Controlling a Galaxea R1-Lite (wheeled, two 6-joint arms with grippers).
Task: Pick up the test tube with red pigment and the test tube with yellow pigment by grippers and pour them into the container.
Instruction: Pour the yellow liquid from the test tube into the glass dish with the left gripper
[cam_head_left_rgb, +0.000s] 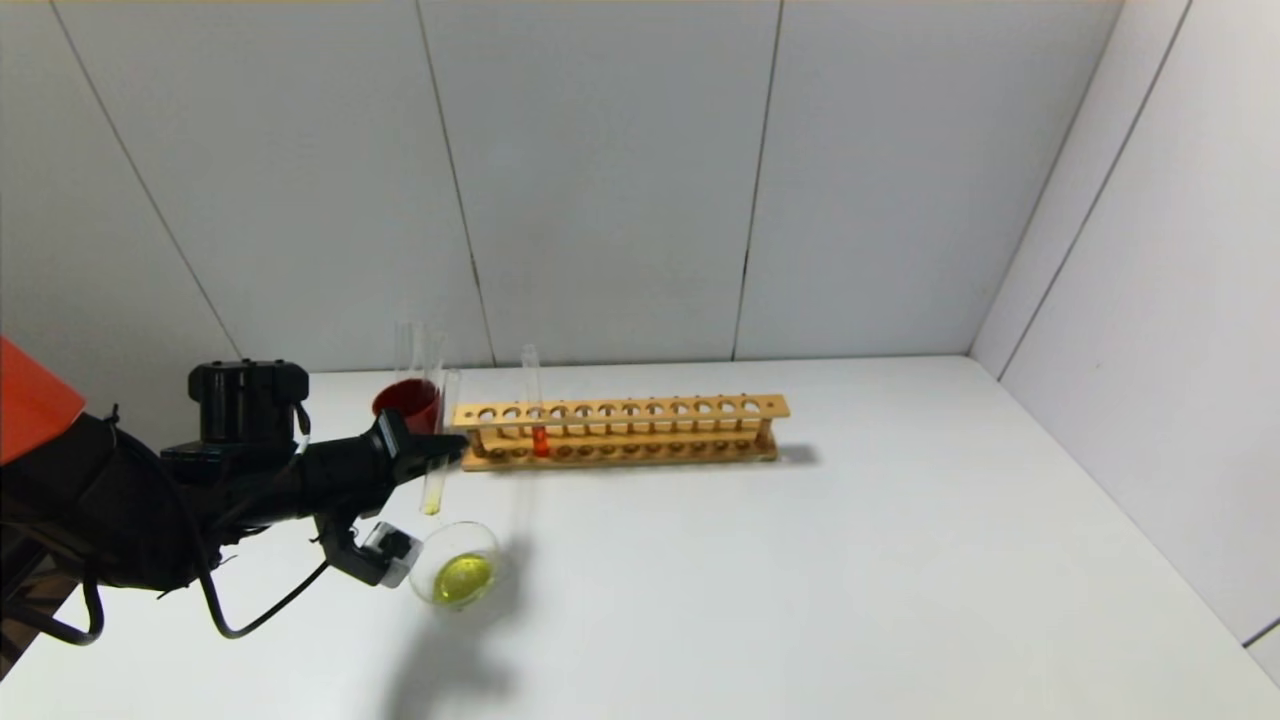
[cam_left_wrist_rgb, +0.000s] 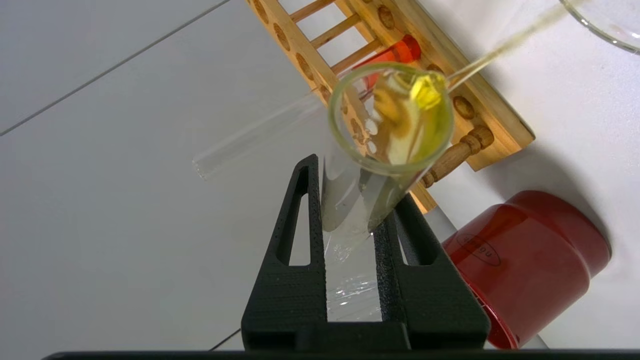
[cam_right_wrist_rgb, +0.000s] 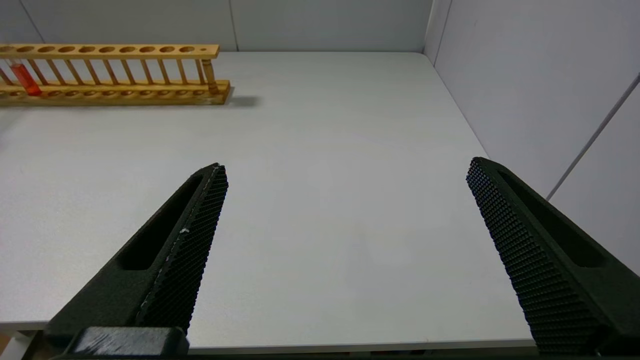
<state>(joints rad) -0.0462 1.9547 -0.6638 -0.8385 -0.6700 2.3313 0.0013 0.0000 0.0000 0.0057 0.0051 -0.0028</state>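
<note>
My left gripper (cam_head_left_rgb: 438, 447) is shut on the test tube with yellow pigment (cam_head_left_rgb: 436, 470) and holds it steeply tipped, mouth down, pouring, just above the far rim of the container (cam_head_left_rgb: 460, 562), a clear glass dish with a yellow pool in it. A little yellow stays at the tube's lower end. In the left wrist view I see the tube's mouth (cam_left_wrist_rgb: 390, 120) between the black fingers (cam_left_wrist_rgb: 307, 215). The test tube with red pigment (cam_head_left_rgb: 538, 440) stands in the wooden rack (cam_head_left_rgb: 640, 410); it also shows in the right wrist view (cam_right_wrist_rgb: 22, 77). My right gripper (cam_right_wrist_rgb: 346, 165) is open and empty over the table's near right part.
A dark red cup (cam_head_left_rgb: 408, 403) with clear uncoloured tubes (cam_head_left_rgb: 415, 350) stands behind my left gripper, left of the rack. The rack's other holes are empty. White walls close the back and the right side. The table (cam_head_left_rgb: 850, 580) is bare to the right of the dish.
</note>
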